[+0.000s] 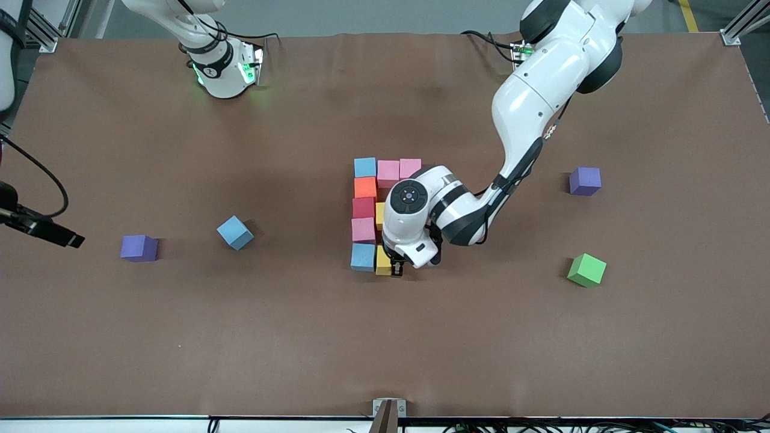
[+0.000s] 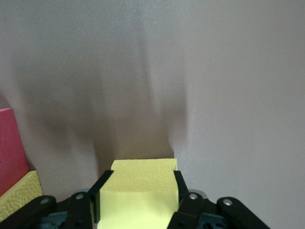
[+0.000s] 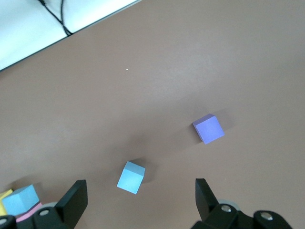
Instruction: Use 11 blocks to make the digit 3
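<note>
in the front view the unfinished digit 3 [image 1: 373, 216] of matte foam cubes is running its long column toward the camera, and the left gripper [image 1: 397, 269] is sitting at its nearest end on a yellow foam cube [image 1: 382, 261] beside a light blue cube [image 1: 363, 257]. a green cube [image 1: 586, 270] is lying loose toward the left arm's end.

in the left wrist view the fingers [image 2: 183, 198] are pinching the yellow cube's sides.

in the right wrist view the waiting right gripper [image 3: 138, 202] is hanging wide open and empty over a stray blue cube [image 3: 130, 177] and purple cube [image 3: 208, 129].
</note>
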